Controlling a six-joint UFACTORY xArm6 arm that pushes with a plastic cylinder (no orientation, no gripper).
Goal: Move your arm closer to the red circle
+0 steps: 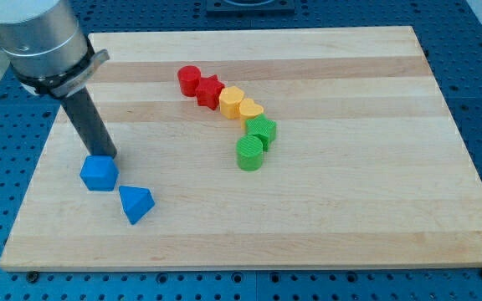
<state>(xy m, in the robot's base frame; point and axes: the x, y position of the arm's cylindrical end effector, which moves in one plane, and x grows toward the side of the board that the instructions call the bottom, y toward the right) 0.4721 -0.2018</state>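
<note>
The red circle (pixel 189 79) stands on the wooden board (pixel 350 209) at the upper middle, touching a red star (pixel 208 90) on its right. My tip (pixel 107 156) is at the view's left, far from the red circle, down and to the left of it. It sits right at the top edge of a blue hexagon-like block (pixel 99 173). A blue triangular block (pixel 135 203) lies just below and right of that.
A chain of blocks curves down from the red star: a yellow block (pixel 231 100), a yellow heart (pixel 250 112), a green star-like block (pixel 262 131) and a green cylinder (pixel 249 154). The board rests on a blue perforated table.
</note>
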